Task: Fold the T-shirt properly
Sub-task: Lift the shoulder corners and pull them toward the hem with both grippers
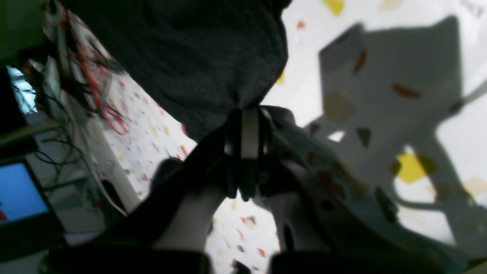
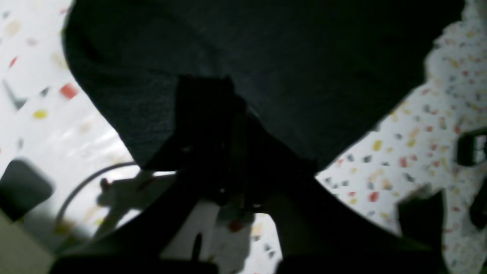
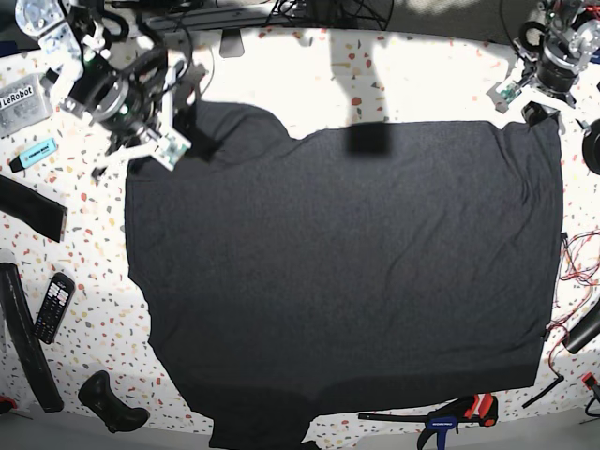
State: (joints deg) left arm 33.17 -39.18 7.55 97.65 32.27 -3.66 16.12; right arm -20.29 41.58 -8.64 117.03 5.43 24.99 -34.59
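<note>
At ten o'clock in the base view, a plate (image 3: 22,101) lettered "LeRobot" is seen. Beside it, the right gripper (image 3: 190,127) is pressed together on the T-shirt (image 3: 347,281), which is spread across the speckled table (image 3: 422,75). At two o'clock, the left gripper (image 3: 536,112) is pinched on its far corner.

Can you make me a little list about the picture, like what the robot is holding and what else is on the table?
Main thing: T-shirt, dark, spread over the speckled table
Left gripper: shut on a far T-shirt corner
Right gripper: shut on the other far edge, near a sleeve
Fold: just started, far edge being lifted
Nearby: phone, blue marker, clamp
</note>
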